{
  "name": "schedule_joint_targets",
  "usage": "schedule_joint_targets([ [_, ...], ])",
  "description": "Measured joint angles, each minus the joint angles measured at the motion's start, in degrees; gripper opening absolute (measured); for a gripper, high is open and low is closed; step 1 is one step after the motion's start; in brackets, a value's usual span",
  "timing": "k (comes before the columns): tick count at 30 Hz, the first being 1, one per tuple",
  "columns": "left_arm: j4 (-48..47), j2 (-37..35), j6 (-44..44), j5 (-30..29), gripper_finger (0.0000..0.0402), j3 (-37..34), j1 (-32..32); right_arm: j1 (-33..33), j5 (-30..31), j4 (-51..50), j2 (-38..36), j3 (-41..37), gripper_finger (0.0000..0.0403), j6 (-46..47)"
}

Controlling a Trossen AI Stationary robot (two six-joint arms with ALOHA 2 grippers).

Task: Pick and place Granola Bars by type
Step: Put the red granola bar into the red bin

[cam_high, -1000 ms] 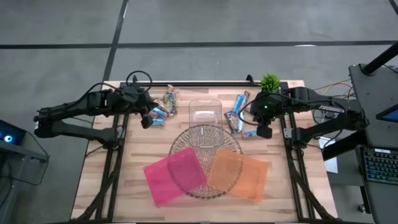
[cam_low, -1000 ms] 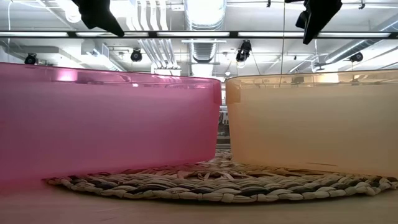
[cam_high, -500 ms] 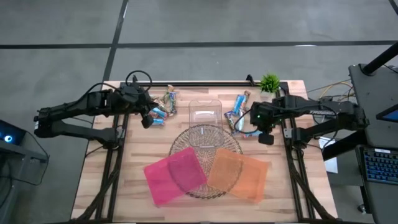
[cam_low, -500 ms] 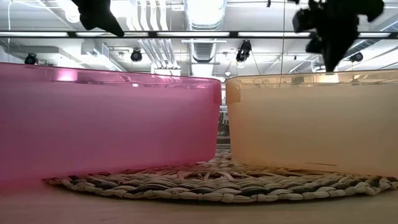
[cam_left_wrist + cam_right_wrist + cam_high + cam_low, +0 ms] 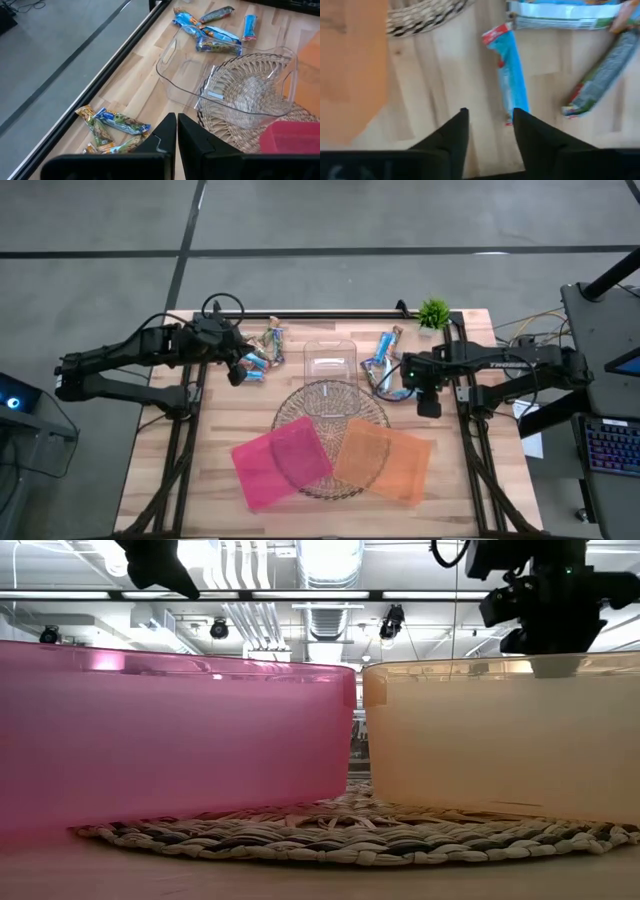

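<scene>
With fingers parted and empty, the right gripper (image 5: 488, 122) hovers off-centre over the light blue bar (image 5: 507, 75) at frame centre, so closing risks nudging it away rather than pinching it.

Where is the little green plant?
In the high view, the small green plant stands at the far right corner of the wooden table, just beyond the right gripper and the right-hand pile of wrapped granola bars.

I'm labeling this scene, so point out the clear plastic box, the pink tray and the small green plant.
clear plastic box (image 5: 329, 362), high view, bare floor
pink tray (image 5: 281, 462), high view, middle
green plant (image 5: 433, 312), high view, leaves
</scene>
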Motion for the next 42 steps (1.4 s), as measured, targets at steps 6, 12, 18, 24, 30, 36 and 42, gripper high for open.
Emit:
schedule_joint_targets([
  [6,0.0,0.0,-0.3,0.0,0.0000,0.0,0.0,-0.2,1.6,2.0,0.0,-1.6,0.0211,-1.7],
  [12,0.0,0.0,-0.3,0.6,0.0000,0.0,0.0,-1.0,1.5,9.1,0.0,-6.9,0.0243,-5.1],
  [18,0.0,0.0,-0.3,0.6,0.0000,0.0,0.0,-3.5,0.9,12.1,0.9,-9.6,0.0251,-6.5],
  [24,0.0,0.0,-0.8,0.6,0.0000,0.0,0.0,-5.2,-0.6,13.8,2.9,-9.8,0.0247,-9.1],
  [30,0.0,0.0,-1.8,0.6,0.0000,0.0,0.0,-5.5,-2.4,14.6,7.3,-8.5,0.0249,-6.3],
  [36,0.0,0.0,-1.8,0.7,0.0000,0.0,0.0,-6.2,-2.8,16.4,10.2,-6.5,0.0248,-1.1],
  [42,0.0,0.0,0.1,0.6,0.0000,0.0,0.0,-7.0,-2.8,19.9,11.4,-6.3,0.0242,-2.9],
])
